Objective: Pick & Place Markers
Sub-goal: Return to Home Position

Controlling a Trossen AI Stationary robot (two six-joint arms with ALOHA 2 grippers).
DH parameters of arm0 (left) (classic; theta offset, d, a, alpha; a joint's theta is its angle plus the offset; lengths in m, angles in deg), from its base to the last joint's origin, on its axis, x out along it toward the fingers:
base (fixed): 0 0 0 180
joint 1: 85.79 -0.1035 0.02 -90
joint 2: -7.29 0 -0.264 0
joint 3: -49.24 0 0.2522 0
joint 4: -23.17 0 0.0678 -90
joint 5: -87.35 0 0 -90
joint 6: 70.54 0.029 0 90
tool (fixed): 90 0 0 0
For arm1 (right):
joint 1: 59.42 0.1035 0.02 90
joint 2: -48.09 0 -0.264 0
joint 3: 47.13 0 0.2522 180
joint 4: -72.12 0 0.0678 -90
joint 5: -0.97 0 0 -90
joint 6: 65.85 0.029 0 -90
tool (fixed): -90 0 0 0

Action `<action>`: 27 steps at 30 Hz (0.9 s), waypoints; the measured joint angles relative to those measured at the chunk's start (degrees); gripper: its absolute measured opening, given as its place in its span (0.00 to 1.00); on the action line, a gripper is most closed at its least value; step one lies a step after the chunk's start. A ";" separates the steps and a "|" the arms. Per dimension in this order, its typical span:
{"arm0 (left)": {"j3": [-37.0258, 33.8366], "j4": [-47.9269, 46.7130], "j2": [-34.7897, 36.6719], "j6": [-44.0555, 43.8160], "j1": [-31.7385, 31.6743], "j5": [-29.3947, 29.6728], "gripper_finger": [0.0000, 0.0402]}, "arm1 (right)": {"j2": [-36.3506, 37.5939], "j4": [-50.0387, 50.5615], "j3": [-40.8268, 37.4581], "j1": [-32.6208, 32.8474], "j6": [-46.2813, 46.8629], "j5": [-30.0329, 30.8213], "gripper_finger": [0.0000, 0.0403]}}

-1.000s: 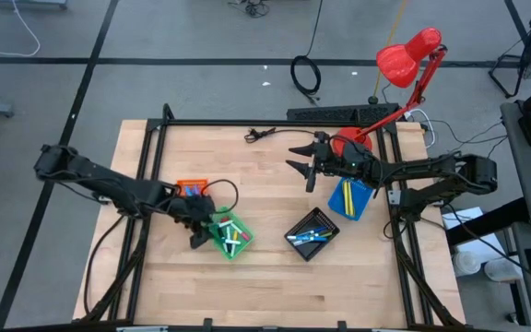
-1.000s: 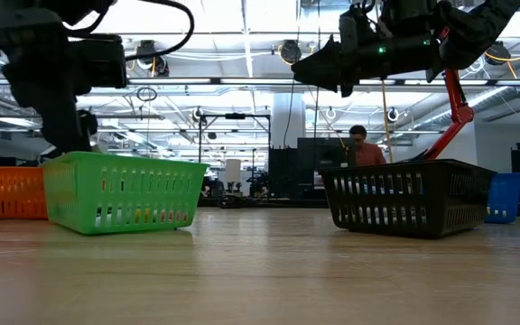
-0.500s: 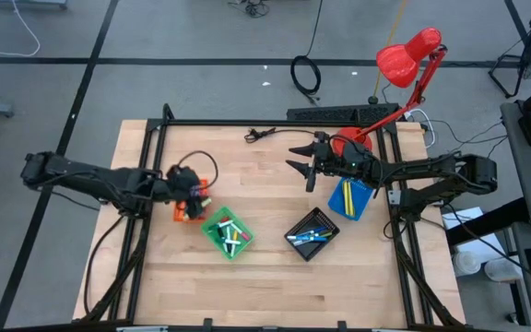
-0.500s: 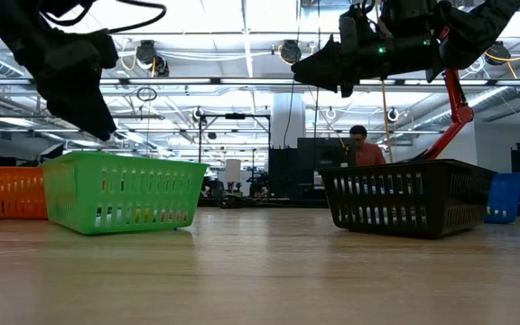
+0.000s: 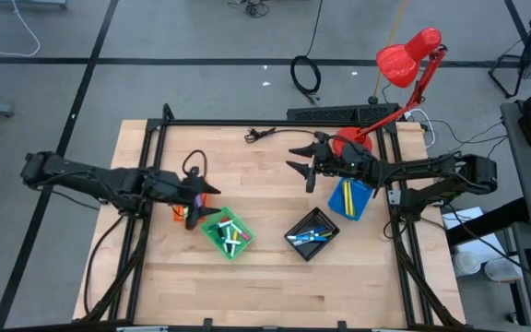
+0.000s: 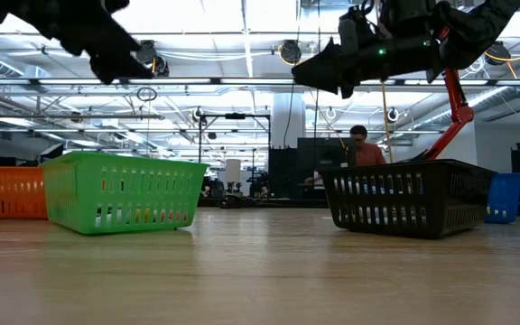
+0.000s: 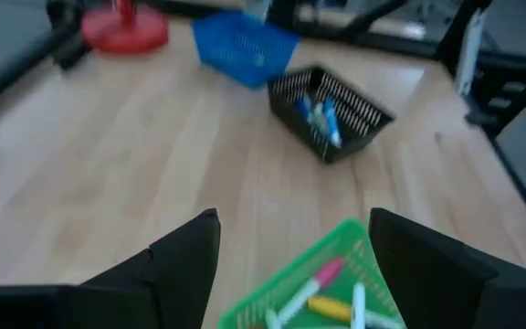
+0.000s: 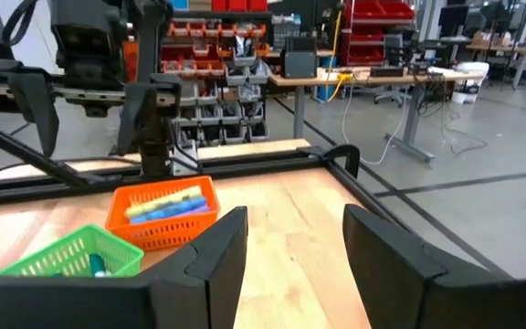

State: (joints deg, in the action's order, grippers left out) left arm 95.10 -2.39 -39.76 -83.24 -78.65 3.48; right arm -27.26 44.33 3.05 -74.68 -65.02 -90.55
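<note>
Markers lie sorted in small trays: pink, yellow and white ones in the green tray [image 5: 228, 233] [image 7: 336, 283], blue ones in the black tray [image 5: 312, 234] [image 7: 331, 111], blue and yellow ones in the orange tray [image 8: 164, 215]. My left gripper [image 5: 206, 196] [image 7: 295, 219] hangs open and empty high above the orange tray [image 5: 181, 214], just left of the green one, slanting down toward the table's right. My right gripper [image 5: 299, 160] [image 8: 295, 215] waits open and empty, level, high over the table's far middle.
A blue tray [image 5: 350, 198] stands at the right beside the red lamp's base [image 5: 347, 146]. A black frame rail [image 5: 247, 123] runs along the far edge, with a thin black cable [image 5: 258, 134] near it. Bare wood lies along the near side [image 5: 275, 286].
My left gripper has risen from beside the green tray, gone toward the far edge over the orange tray, and tipped from pointing steeply down to a shallower slant. Its fingers stay apart and empty. The trays have not moved.
</note>
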 joint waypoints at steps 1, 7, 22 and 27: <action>0.02 0.75 0.74 1.06 -0.04 0.08 0.70 | -0.01 -0.45 0.00 0.00 -0.09 0.00 0.42; 0.02 -0.45 8.97 8.36 -0.22 0.33 0.70 | 3.76 2.02 0.04 -0.11 -1.51 0.00 0.42; 0.02 -13.64 23.41 17.22 -0.24 14.81 0.70 | 25.18 35.27 0.04 -0.15 -7.66 7.73 0.42; 0.02 -13.44 24.99 16.86 -1.49 17.33 0.70 | 29.72 39.17 -2.13 -0.13 -7.05 9.89 0.42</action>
State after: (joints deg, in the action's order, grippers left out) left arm 95.12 -15.83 -14.77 -66.38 -80.14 20.81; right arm 2.46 83.50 0.93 -74.81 -72.07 -80.65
